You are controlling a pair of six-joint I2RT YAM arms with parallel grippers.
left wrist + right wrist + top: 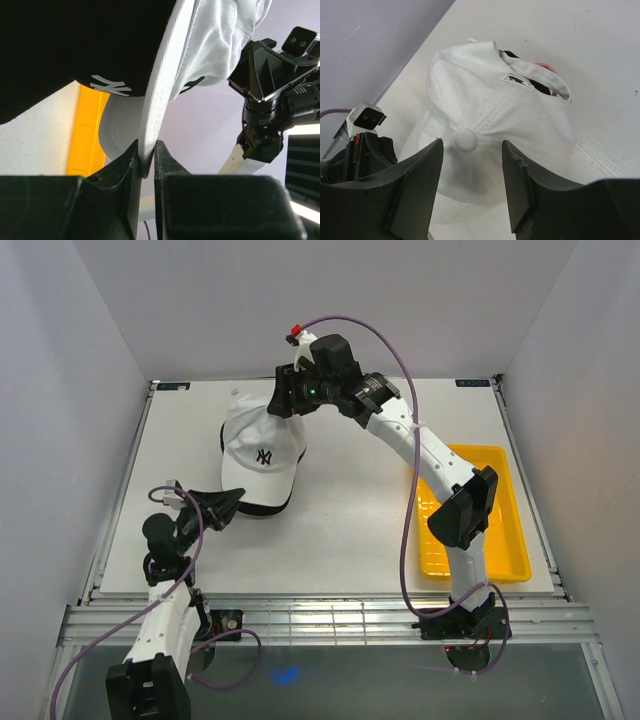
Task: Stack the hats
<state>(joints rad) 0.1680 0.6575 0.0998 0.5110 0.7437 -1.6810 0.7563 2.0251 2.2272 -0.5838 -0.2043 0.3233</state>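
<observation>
left tool (146, 150), near left, clamps the brim of the white cap (262, 450), which sits atop the black cap (60, 45) on the bench (350, 510); right tool (471, 147), released, hovers over its far-side crown.

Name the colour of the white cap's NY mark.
The white cap bears a dark NY mark; clearest in top external view.

- The left arm (158, 625) rose from its base at the near left, bent sharply at the elbow, and turned its wrist towards the right.
- The left hand (147, 146) was pinched on the brim of the white cap (161, 85), fingers almost meeting.
- The right arm (420, 445) arched from the near right to the far middle.
- The right hand (472, 146) pointed downward, fingers spread apart, gripping nothing.
</observation>
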